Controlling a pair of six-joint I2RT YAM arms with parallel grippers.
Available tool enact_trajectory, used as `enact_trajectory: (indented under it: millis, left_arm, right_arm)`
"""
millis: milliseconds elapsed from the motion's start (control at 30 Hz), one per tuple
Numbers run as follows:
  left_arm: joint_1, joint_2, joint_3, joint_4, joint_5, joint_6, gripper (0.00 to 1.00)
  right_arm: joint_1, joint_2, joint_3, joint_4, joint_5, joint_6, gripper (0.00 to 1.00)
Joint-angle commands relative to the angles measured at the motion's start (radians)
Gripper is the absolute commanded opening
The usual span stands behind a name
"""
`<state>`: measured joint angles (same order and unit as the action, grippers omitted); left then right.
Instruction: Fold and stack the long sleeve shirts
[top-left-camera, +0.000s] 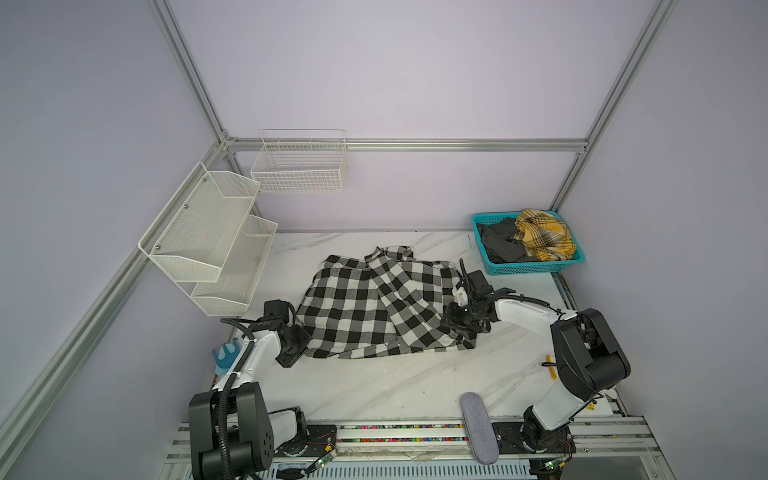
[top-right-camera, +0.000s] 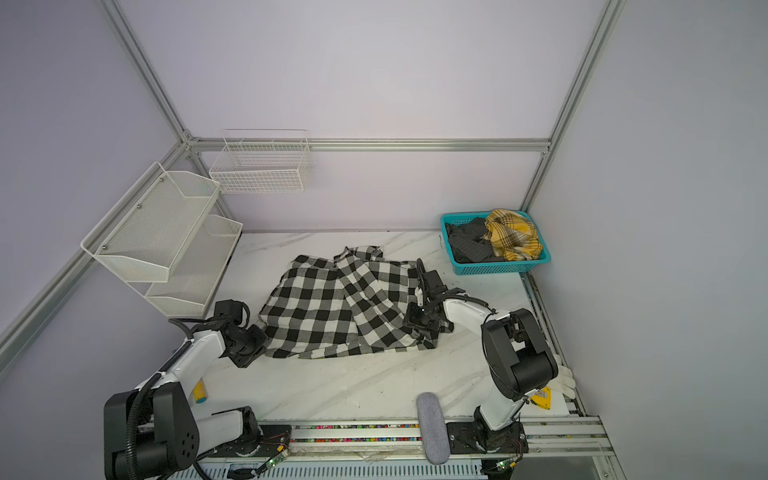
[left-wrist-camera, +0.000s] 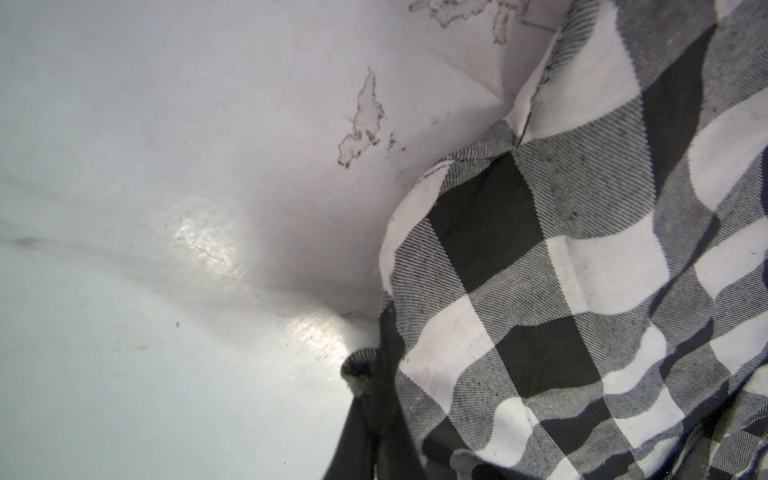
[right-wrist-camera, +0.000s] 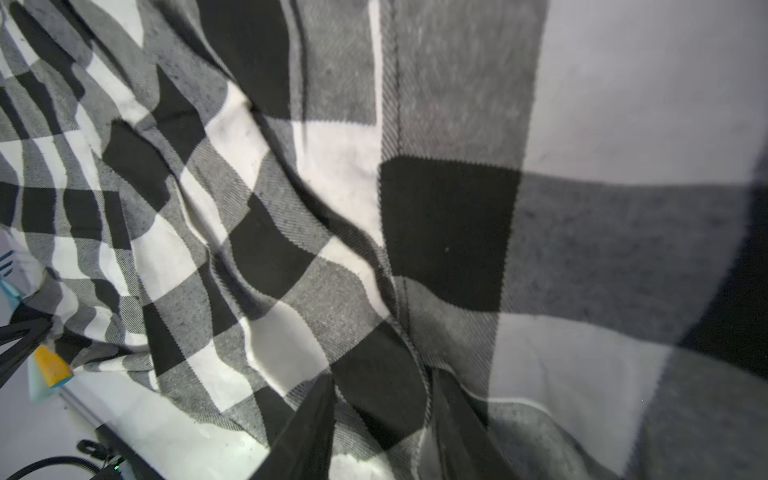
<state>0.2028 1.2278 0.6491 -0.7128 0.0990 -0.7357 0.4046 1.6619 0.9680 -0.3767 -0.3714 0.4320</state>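
Left hand, in a top view, meets the checked shirt, which is spread on the table beyond it. Left wrist view: clenched on the shirt's edge. Right wrist view: right hand parted over cloth that looks limp and light, probably best pinched at a seam.

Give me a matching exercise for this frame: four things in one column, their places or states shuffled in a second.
Things:
1. checked shirt
2. yellow plaid shirt
3. left gripper
4. white wire basket

Places or states:
A. hung on the back wall
B. in the teal basket
C. spread on the table
D. shut on a cloth edge

Pairs: 1-C, 2-B, 3-D, 4-A
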Motion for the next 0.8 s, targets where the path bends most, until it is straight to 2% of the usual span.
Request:
enact_trajectory:
  millis: [0,100,233,433,567,767]
  left_arm:
    - [0.010,0.003,0.079,0.015,-0.015,0.031,0.00]
    - [0.012,0.007,0.078,0.018,-0.013,0.035,0.00]
    - [0.015,0.013,0.077,0.022,-0.012,0.036,0.00]
    - [0.017,0.012,0.078,0.023,-0.002,0.029,0.00]
    - [0.016,0.011,0.076,0.024,0.001,0.027,0.00]
    - [0.017,0.000,0.076,0.020,-0.001,0.027,0.00]
  right_arm:
    - [0.003,0.020,0.026,-0.053,0.067,-0.026,0.42]
    - [0.003,0.049,0.025,-0.029,0.062,-0.025,0.42]
    - [0.003,0.070,0.011,-0.010,0.031,-0.029,0.36]
    - [0.005,0.011,-0.023,-0.030,0.010,-0.022,0.28]
    - [0.004,-0.026,-0.029,-0.036,0.008,-0.010,0.15]
    - [0.004,-0.038,-0.017,-0.048,0.014,-0.010,0.00]
